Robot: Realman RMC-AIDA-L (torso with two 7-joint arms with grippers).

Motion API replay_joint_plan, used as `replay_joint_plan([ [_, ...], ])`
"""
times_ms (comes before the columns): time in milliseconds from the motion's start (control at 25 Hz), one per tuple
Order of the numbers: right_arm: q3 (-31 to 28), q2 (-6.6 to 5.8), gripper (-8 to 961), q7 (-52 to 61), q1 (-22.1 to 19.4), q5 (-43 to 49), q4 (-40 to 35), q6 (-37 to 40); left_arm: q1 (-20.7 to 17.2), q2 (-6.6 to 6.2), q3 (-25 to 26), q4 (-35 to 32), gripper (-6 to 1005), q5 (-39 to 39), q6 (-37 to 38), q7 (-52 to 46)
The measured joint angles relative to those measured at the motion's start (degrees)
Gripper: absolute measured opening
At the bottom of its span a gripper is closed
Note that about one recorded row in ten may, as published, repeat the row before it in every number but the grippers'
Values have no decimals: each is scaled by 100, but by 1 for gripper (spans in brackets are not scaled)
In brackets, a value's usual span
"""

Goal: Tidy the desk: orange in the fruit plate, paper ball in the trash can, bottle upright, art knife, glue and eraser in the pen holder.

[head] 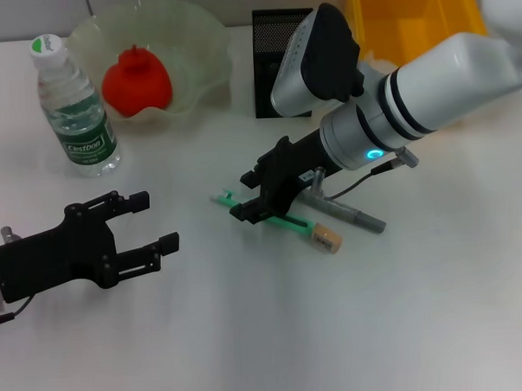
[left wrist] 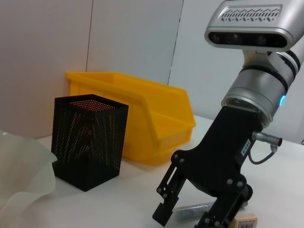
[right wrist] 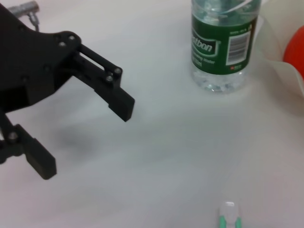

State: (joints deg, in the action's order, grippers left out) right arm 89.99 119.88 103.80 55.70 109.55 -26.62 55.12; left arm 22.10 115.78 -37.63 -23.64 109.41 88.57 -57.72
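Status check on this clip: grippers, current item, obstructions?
Right gripper open over art knife. Left gripper open, idle. Glue and eraser crowd the knife.

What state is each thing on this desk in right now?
Red-orange fruit: inside the pale-green glass bowl.
Clear water bottle: upright, capped.
Mint-green knife: flat, under the right gripper.
Grey glue stick: flat.
Tan eraser: flat.
Black mesh cup: upright.
Yellow bin: upright.
Left gripper: open, holding nothing.
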Motion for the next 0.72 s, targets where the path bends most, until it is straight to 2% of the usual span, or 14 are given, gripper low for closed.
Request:
replay_joint_plan([
  [80, 3, 0, 640, -57, -1, -50, 37, -18, 11, -3, 1, 0, 790, 3, -14, -4],
  [320, 3, 0, 542, -147, -17, -91, 134, -134, 14, -3, 1, 0, 789, 2, -16, -19],
  [440, 12, -1, 448, -159, -24, -92, 137, -138, 14, -3, 2, 0, 788, 0, -17, -20],
  [720, 104, -1, 450, -168, -45, -102, 140, -146, 8, 20, 2, 0, 787, -25, -16, 5],
])
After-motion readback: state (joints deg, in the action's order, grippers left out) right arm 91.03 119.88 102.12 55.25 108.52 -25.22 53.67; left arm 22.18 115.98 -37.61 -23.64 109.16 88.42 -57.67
